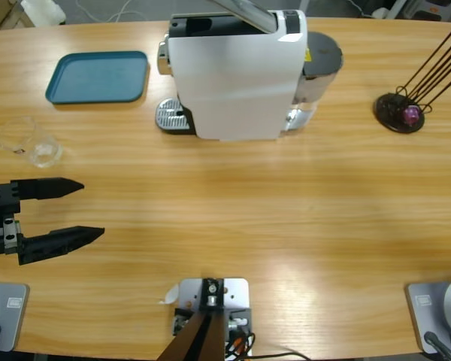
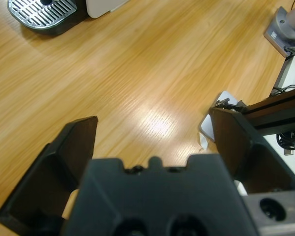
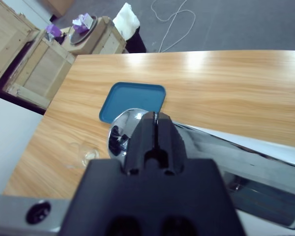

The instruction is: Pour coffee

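Worktop (image 1: 286, 226) of pale wood fills the high view. A big white coffee machine (image 1: 237, 75) stands at the far middle, with its metal drip grate (image 1: 173, 116) sticking out to one side. A blue tray (image 1: 98, 77) lies flat near the machine. A small clear glass (image 1: 34, 143) stands near the edge of the picture, just above the left gripper (image 1: 90, 210). It looks empty from here. The left gripper's jaws are spread wide over bare wood and hold nothing. A black stand (image 1: 400, 113) with thin rods and a purple pod (image 1: 411, 114) sits far off at the other end.

In the left wrist view, the two black jaws stand far apart with only wood between them. The drip grate (image 2: 42, 12) shows at the top.

In the right wrist view, the right gripper (image 3: 152, 123) has its jaws pressed together on the machine's shiny lever (image 3: 206, 157). The tray (image 3: 132, 101) and the glass (image 3: 86, 155) lie beyond.
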Robot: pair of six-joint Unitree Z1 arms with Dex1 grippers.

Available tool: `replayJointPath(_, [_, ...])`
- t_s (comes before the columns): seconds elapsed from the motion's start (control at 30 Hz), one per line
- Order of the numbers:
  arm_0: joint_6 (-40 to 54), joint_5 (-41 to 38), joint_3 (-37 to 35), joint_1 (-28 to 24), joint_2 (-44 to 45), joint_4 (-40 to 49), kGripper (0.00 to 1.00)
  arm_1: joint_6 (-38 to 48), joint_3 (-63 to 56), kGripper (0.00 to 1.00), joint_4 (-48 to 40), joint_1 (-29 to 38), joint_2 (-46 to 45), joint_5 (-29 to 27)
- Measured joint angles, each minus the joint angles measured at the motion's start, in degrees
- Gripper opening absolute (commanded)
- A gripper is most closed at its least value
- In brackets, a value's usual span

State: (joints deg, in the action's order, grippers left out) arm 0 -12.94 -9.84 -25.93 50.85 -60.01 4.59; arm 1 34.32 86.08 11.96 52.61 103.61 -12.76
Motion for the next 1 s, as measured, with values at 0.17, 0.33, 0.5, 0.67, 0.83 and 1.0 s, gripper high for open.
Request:
replayJointPath(0.17, [0.00, 0.00, 0.13, 0.00, 0.00, 0.00, 0.985, 0.30, 0.55, 0.000, -0.09, 0.27, 1.47, 0.00])
replayJointPath(0.33, [0.00, 0.00, 0.15, 0.00, 0.00, 0.00, 0.987, 0.30, 0.51, 0.000, -0.76, 0.27, 3.73, 0.01])
replayJointPath(0.5, [0.00, 0.00, 0.15, 0.00, -0.01, 0.00, 0.987, 0.37, -0.59, 0.000, -2.16, 0.26, 4.70, 0.01])
replayJointPath(0.67, [0.00, 0.00, 0.15, 0.00, -0.01, 0.00, 0.987, 1.98, -3.48, 0.000, -4.78, 0.25, 4.82, 1.11])
replayJointPath(0.83, [0.00, 0.12, 0.18, 0.00, -0.09, 0.00, 0.987, 3.36, -4.94, 0.000, -6.61, 0.20, 5.60, 3.96])
replayJointPath(1.0, [0.00, 0.71, 0.18, -0.12, -0.09, 0.00, 0.987, -0.21, -4.94, 1.000, -6.69, -0.50, 5.40, 6.19])
